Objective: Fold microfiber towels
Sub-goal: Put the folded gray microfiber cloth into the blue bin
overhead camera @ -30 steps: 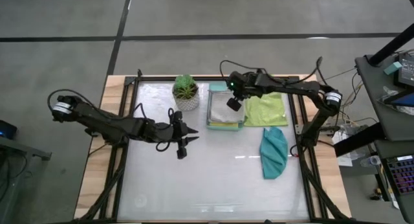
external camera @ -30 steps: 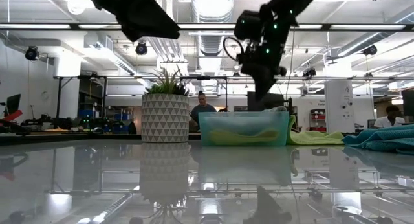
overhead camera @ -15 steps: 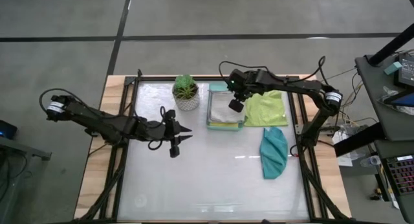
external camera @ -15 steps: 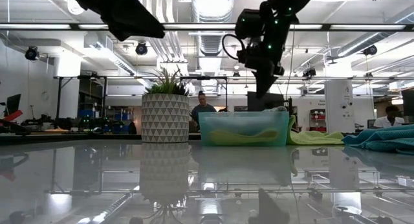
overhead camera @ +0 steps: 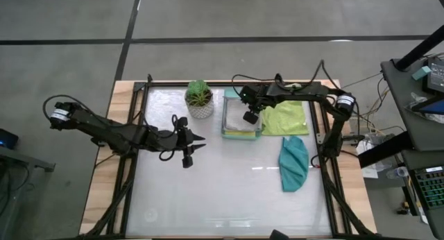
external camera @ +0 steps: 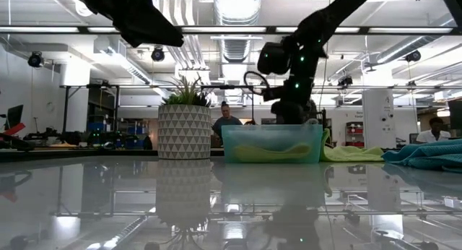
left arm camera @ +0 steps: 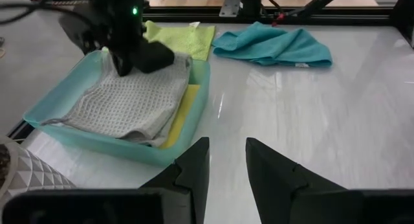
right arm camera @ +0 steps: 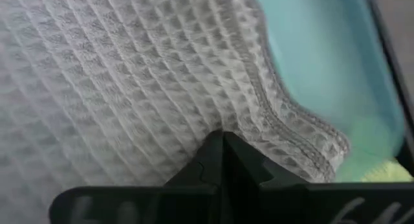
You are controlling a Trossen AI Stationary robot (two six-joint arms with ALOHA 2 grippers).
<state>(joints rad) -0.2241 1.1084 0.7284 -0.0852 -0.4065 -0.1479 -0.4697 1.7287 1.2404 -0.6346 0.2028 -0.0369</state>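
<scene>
Grey towel (left arm camera: 126, 102) lies lengthwise in tray (left arm camera: 55, 104) — right gripper (right arm camera: 223, 141) on it.

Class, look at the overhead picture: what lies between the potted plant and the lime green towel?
In the high view, the mint-green tray lies between the potted plant and the lime green towel, with the right gripper reaching into it.

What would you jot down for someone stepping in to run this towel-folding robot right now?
Right gripper: down in the mint tray, fingers together on the pale grey towel; whether they have pinched the cloth is unclear.
Left gripper: fingers open, holding nothing, hanging above the bare table near the potted plant.
Towels: grey one in the tray on top of a yellow one; lime green one flat beside the tray; teal one bunched on the table nearer the front.
Done: the tray towels look folded.
Left: teal clearly unfolded; lime green probably too.
</scene>
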